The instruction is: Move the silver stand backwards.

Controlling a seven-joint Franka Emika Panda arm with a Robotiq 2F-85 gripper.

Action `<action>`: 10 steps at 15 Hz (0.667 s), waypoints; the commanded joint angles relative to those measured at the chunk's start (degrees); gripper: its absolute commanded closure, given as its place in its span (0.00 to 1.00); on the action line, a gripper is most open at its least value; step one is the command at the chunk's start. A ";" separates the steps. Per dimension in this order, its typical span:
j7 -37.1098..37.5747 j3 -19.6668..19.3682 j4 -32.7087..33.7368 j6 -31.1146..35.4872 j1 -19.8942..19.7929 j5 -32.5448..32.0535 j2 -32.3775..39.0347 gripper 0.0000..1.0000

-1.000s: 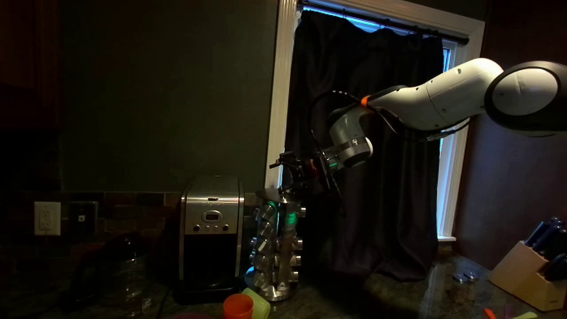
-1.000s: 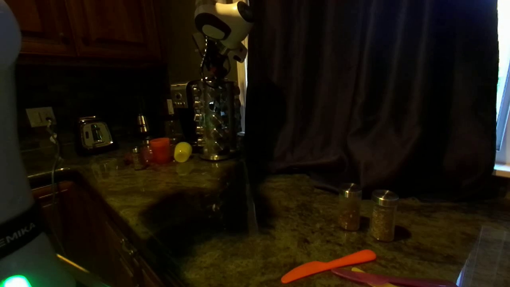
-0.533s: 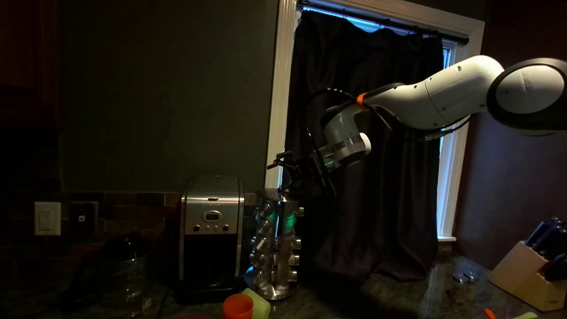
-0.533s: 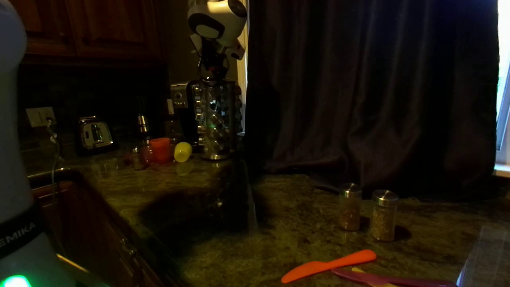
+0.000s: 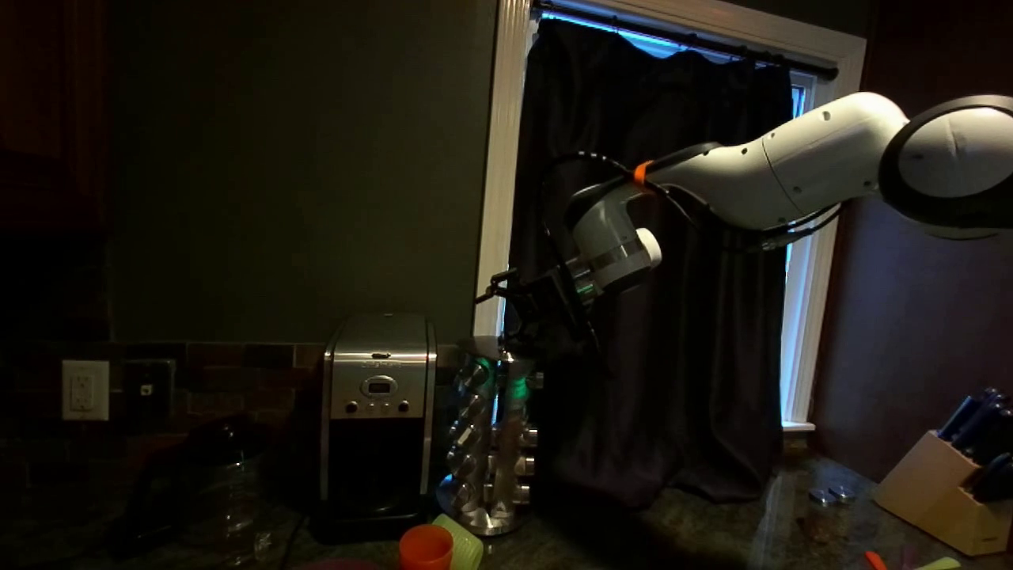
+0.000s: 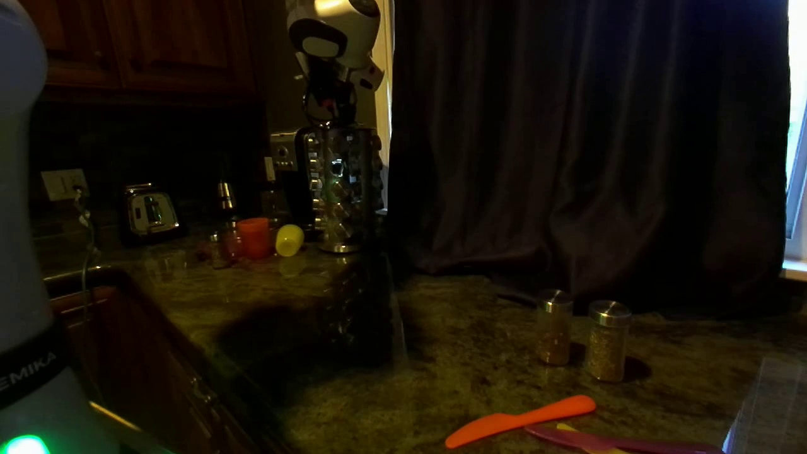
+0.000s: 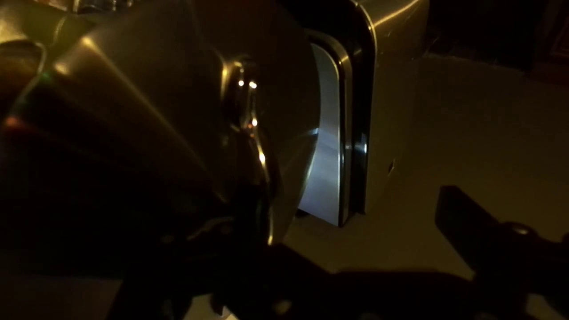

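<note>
The silver stand (image 5: pixel 508 463) is a tall shiny round rack with several jars in its sides. It stands upright on the counter in both exterior views (image 6: pixel 340 189). Its shiny top plate (image 7: pixel 169 102) fills the left of the wrist view. My gripper (image 5: pixel 492 321) is open at the stand's top. The upper finger (image 5: pixel 489 296) is in free air above it. The lower finger is at the top's rim; whether it touches is too dark to tell. In the wrist view the right finger (image 7: pixel 460 218) is well apart from the stand, and the left finger is dark against it.
A silver-and-black coffee maker (image 5: pixel 380 427) stands close beside the stand. An orange cup (image 5: pixel 426 548) and a yellow-green cup (image 6: pixel 289 240) are near its base. A dark curtain (image 5: pixel 657 317) hangs behind the arm. Two spice jars (image 6: pixel 608 340) and plastic knives (image 6: pixel 520 421) lie further along the counter.
My gripper has hardly moved in either exterior view, but it has turned slightly. The stand has shifted very little, if at all; reflections on it differ slightly.
</note>
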 commanded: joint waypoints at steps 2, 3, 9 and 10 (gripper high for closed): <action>8.51 -0.61 -3.42 -2.67 -1.99 -2.23 -2.82 0.00; 11.22 -0.79 -3.45 -4.23 -2.54 -2.14 -3.00 0.00; 19.53 -2.35 -3.53 -11.10 -4.67 -3.10 -3.50 0.00; 19.45 -2.50 -3.58 -10.96 -4.74 -3.28 -3.66 0.00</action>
